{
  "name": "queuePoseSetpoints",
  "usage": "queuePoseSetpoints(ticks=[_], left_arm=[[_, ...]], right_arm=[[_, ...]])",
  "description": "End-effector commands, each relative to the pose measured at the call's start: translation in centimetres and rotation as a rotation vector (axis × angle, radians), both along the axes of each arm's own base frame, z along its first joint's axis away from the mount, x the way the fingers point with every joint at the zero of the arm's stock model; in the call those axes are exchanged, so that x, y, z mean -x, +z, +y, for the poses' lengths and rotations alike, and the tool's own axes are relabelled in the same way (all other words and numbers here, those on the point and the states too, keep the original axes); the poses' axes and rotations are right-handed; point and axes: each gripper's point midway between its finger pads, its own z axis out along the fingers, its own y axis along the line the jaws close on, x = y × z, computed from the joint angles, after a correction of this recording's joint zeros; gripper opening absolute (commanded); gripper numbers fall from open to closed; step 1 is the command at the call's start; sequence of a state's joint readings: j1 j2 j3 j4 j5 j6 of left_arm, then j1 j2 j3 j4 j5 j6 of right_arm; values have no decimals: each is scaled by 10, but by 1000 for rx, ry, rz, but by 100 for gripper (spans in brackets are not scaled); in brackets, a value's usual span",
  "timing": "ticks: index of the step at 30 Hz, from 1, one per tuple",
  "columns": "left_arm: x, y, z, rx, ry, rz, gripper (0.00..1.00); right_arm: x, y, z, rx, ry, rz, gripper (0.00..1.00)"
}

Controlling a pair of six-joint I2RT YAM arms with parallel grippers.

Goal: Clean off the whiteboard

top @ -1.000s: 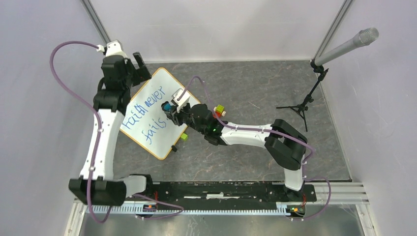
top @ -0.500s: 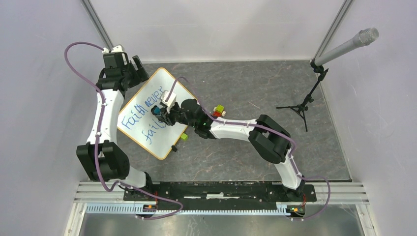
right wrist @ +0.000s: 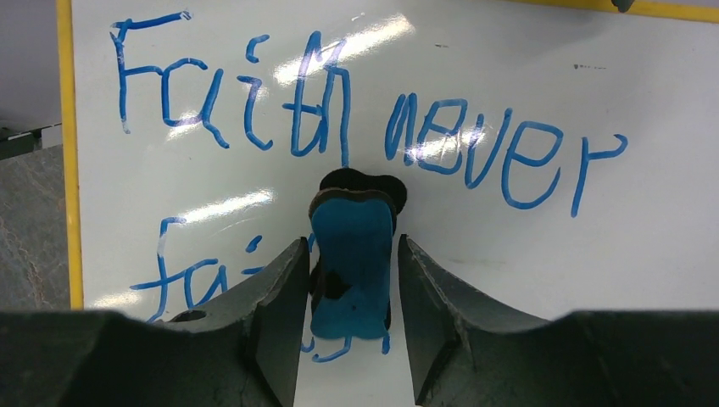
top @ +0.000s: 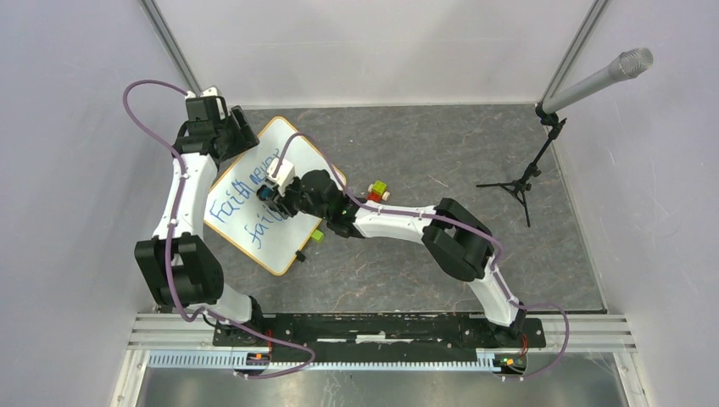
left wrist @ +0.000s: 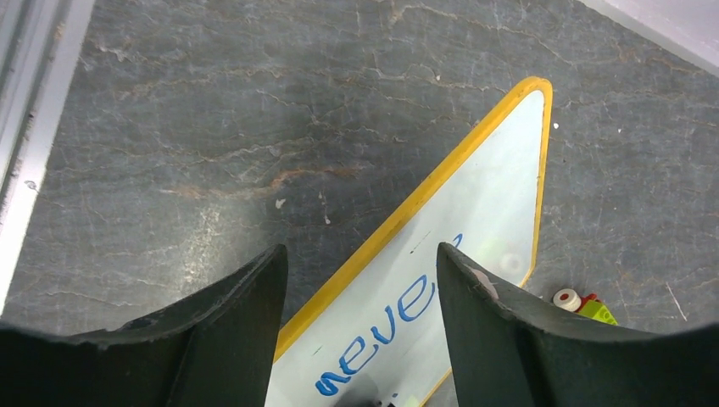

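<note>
Blue eraser point(right wrist: 352, 263) over whiteboard point(right wrist: 526, 254), right-wrist close-up

We count one whiteboard point(top: 270, 253), one eraser point(right wrist: 352, 271), one microphone point(top: 593, 80), one stand point(top: 521, 182), at least three small blocks point(top: 379, 187), and two arms, left arm point(top: 176, 203) and right arm point(top: 398, 222), bearing left gripper point(left wrist: 360, 250) and right gripper point(right wrist: 350, 244).

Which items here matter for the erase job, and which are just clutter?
In use: whiteboard, blue eraser, right gripper around it.
Lying about: coloured blocks beside the board, microphone stand.
</note>
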State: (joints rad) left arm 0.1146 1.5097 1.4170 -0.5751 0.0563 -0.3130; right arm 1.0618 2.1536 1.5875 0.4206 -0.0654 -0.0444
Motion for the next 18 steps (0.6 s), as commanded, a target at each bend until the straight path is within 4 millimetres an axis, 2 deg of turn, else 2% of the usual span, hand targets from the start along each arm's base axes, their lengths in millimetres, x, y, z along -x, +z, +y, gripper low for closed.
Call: queuePoseSetpoints(ticks=[1,5,9,11,13,18], left_arm=[[-3,-5,-10,76,0,2,70],[0,-1,-11,88,8,-17,67],[1,0,-12,90,2,-20,66],[0,-2,-14,98,-4,-16,65],[-1,-3,-14,100,-4,-14,64],[-1,-5,-16,108,-7,-8,64]], right_arm=[[-7,7,9,-9,-25,-18,50],[-10,-1,9,6,-45,-4,50],[-13,2,0,4,-81,-21,50],[-12,4,-5,-12,-90,-28,47],[-10,8,-7,-29,-87,-32,39],[-8,4,-2,-27,-67,-26,38]])
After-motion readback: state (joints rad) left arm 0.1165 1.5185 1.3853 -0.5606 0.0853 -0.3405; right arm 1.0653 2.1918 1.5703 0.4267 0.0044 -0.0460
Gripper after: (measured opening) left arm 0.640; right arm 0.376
